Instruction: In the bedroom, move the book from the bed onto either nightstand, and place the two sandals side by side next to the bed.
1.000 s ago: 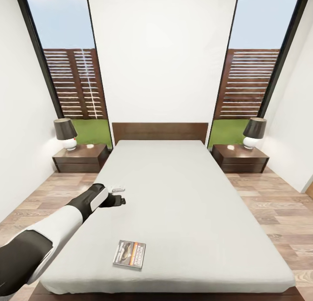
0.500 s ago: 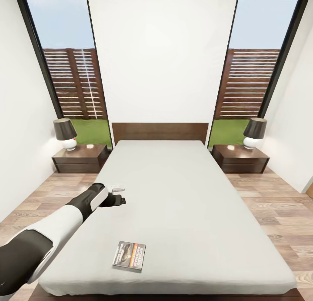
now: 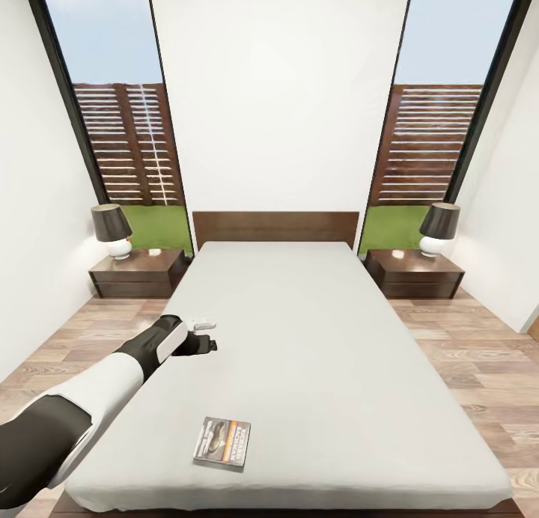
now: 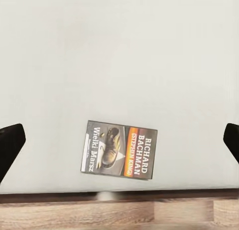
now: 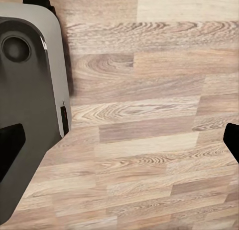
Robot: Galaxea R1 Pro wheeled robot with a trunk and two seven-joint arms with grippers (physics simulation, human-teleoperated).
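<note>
I am hovering my left hand (image 3: pixel 206 335), fingers spread wide and empty, above the bed (image 3: pixel 314 338) while the paperback book (image 3: pixel 222 441) is lying near the foot edge, risking nudging it off.

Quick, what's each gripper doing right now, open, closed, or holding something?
Left gripper: open, empty, above the bed, book lying untouched.
Right gripper: open, empty, over the wood floor.

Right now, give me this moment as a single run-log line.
left gripper: open, over bed, empty | book: flat near foot edge, ungrasped | right gripper: open, above floor | nightstands: lamps on top
</note>
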